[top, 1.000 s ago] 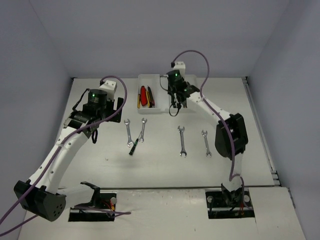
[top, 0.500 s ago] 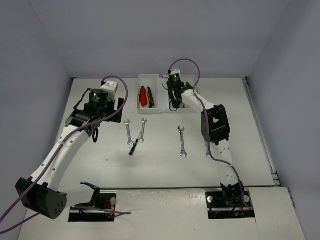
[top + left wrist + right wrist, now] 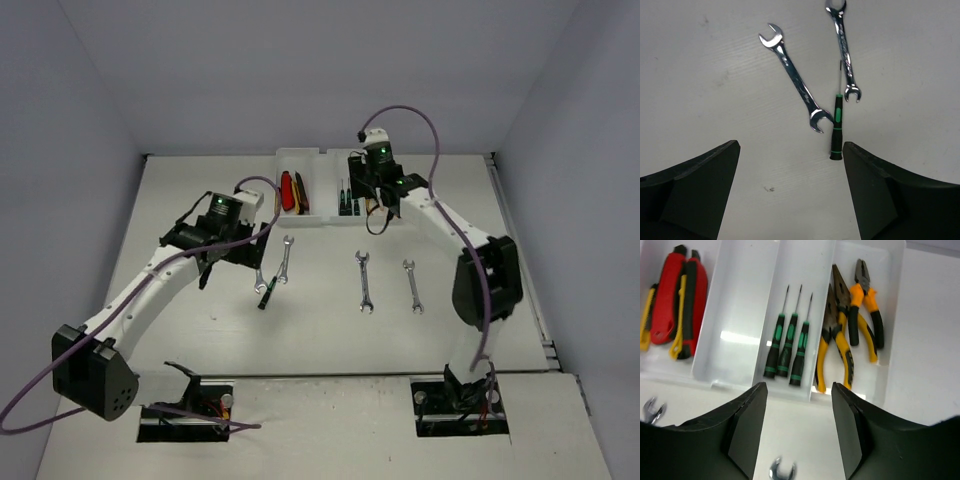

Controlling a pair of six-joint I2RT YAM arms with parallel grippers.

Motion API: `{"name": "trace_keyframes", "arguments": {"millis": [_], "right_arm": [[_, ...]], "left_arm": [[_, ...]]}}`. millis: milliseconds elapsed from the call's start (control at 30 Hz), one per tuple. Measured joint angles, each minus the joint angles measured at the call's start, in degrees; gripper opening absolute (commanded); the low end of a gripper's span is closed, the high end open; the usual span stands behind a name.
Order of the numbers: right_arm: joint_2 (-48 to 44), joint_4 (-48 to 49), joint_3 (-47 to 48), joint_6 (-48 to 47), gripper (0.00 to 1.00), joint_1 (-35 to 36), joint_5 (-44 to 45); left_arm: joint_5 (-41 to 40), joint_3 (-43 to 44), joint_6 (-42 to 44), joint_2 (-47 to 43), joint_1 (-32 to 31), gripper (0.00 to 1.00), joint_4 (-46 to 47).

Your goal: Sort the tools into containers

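Left wrist view: my left gripper [image 3: 790, 200] hangs wide open over the table [image 3: 715, 100], nothing between the fingers. Below it two silver wrenches [image 3: 797, 80] lie side by side, with a black-green screwdriver [image 3: 836, 131] between their near ends, close to both. Right wrist view: my right gripper [image 3: 797, 432] is partly open and empty, hovering at the near edge of the white tray [image 3: 740, 315]. Leftmost slot holds red and yellow cutters [image 3: 675, 300]; third slot from left, three screwdrivers [image 3: 787, 347] side by side; rightmost slot, yellow and orange pliers [image 3: 845, 340]. Top view: two more wrenches [image 3: 365, 283] on the table right of centre, apart from each other
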Motion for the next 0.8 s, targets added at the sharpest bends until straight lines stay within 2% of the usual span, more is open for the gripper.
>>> {"name": "trace_keyframes", "arguments": {"millis": [233, 400, 500, 700, 800], "right_arm": [[-23.74, 0.63, -22.52, 4.72, 0.51, 0.50, -2.57], [-36.72, -0.29, -35.43, 7.15, 0.51, 2.66, -3.21], [-43.22, -0.55, -40.20, 8.00, 0.51, 3.42, -3.39], [-52.32, -0.32, -44.78, 9.21, 0.51, 3.39, -2.68], [-53.74, -0.08, -45.85, 9.73, 0.51, 3.37, -2.65]], "left_arm": [[-1.79, -1.00, -3.34, 6.08, -9.93, 0.80, -0.92], [-2.62, -1.12, -7.66, 13.71, -12.15, 0.71, -0.53], [-3.00, -3.42, -10.27, 17.41, -12.56, 0.61, 1.11], [-3.31, -10.77, -14.93, 18.92, -13.02, 0.50, 3.09], [-3.54, -12.30, -16.64, 18.03, -13.14, 0.45, 5.04]]}}
